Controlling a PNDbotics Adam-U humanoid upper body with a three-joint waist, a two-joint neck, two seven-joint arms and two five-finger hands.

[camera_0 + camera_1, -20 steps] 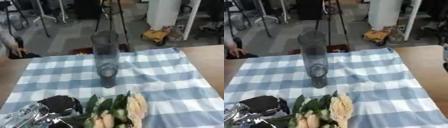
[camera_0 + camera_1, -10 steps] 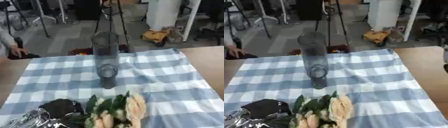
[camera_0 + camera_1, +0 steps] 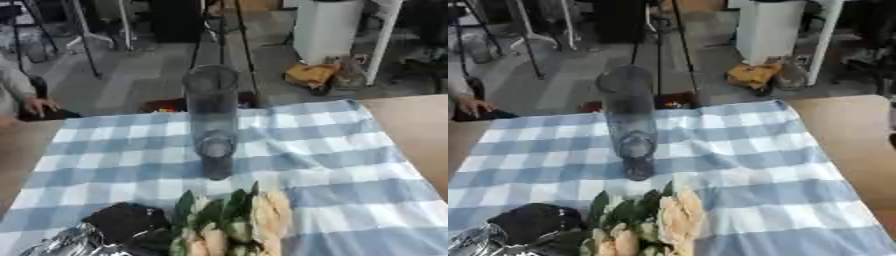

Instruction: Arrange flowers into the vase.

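Observation:
A tall clear glass vase (image 3: 212, 117) stands upright in the middle of a blue and white checked cloth (image 3: 332, 150). A bunch of pale peach roses with green leaves (image 3: 234, 224) lies at the near edge, blooms pointing to the right, a short gap below the vase's base. My left hand (image 3: 122, 224), black with silver parts, shows at the lower left, right against the leaves; its grip is hidden. My right hand just shows at the right edge.
The cloth covers a wooden table (image 3: 850, 125), bare at the right and far left. Beyond the far edge are the floor, tripod legs (image 3: 229, 35), a white column (image 3: 325, 25) and a yellow object (image 3: 311, 75).
My left hand has sunk a little toward the lower edge of the view. The vase and the flowers stay where they were.

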